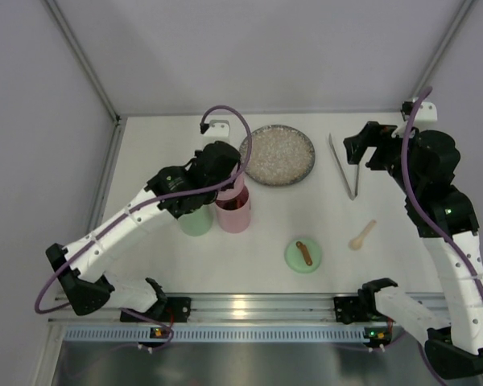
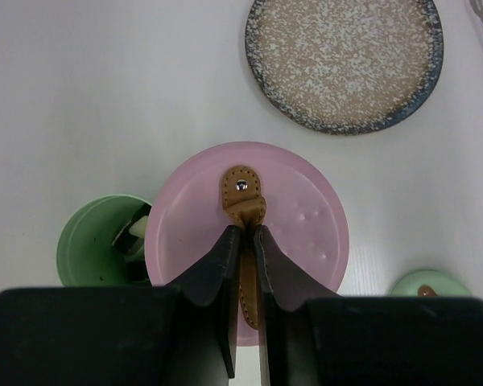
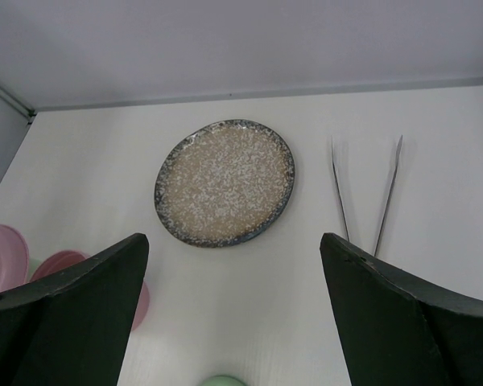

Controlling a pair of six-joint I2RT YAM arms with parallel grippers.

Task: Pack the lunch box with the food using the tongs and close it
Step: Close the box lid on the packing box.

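The lunch box is two round tubs side by side, one green (image 1: 196, 219) and one pink (image 1: 234, 212). My left gripper (image 2: 243, 230) is shut on the brown leather strap (image 2: 242, 191) of the pink lid (image 2: 306, 225), holding it over the pink tub. A black-and-white sushi roll (image 2: 133, 232) of the food lies inside the green tub (image 2: 92, 241). The silver tongs (image 1: 344, 166) lie on the table right of the plate, also in the right wrist view (image 3: 366, 193). My right gripper (image 1: 367, 145) hangs open and empty just right of the tongs.
The speckled plate (image 1: 278, 154) sits bare at the back centre. A green lid with a brown strap (image 1: 303, 255) and a small wooden spoon (image 1: 362, 235) lie near the front. Enclosure walls close off the back and the left side.
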